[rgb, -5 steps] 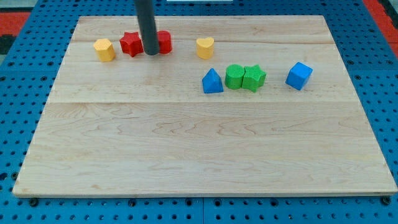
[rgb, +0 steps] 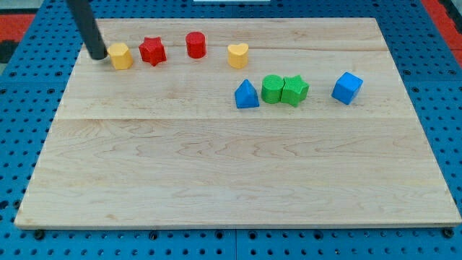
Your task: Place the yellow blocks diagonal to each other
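My tip [rgb: 97, 55] sits in the upper left of the frame, rod slanting up & out past the top edge; it's just left of the yellow block w/ faceted sides [rgb: 120, 56], touching or nearly so, can't tell which. No hand on this rig, only the rod, so nothing to be apart, together or clamped.

Moving right along the top row: red star block [rgb: 152, 50] just beside that yellow one, small gap between; red cylinder [rgb: 195, 45] next, slightly nearer the top edge, apart from the star; then the yellow heart-shaped block [rgb: 237, 55], near the frame's upper centre. So the 2 yellow blocks lie at abt the same height in the frame, w/ both reds between them, well apart from each other.

Lower & to the right, a 2nd row: blue triangular block [rgb: 247, 94]; green cylinder [rgb: 272, 89] just beside it; green star block [rgb: 294, 90] touching the green cylinder; blue cube [rgb: 347, 87] further right, apart from the greens, tilted on a corner-ish angle.

All rest on the pale wooden tabletop [rgb: 231, 180]; blue pegboard surface [rgb: 18, 144] shows around its edges.
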`<act>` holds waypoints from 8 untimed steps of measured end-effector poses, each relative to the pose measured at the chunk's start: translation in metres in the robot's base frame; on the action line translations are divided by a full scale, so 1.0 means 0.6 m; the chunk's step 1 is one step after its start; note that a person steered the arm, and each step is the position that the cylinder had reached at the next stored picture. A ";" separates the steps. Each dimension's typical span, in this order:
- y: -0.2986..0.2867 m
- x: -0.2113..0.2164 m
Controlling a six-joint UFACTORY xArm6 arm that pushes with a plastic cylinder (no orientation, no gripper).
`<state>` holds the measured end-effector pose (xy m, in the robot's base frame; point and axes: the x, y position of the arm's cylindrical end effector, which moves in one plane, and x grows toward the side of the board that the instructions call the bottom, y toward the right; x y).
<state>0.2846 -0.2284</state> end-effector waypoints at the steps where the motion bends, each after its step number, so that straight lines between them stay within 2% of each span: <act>1: 0.084 0.027; 2: 0.136 0.071; 3: 0.134 0.081; 4: 0.087 0.099; 5: 0.139 0.115; 6: 0.265 0.112; 8: 0.278 0.138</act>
<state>0.3673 -0.0616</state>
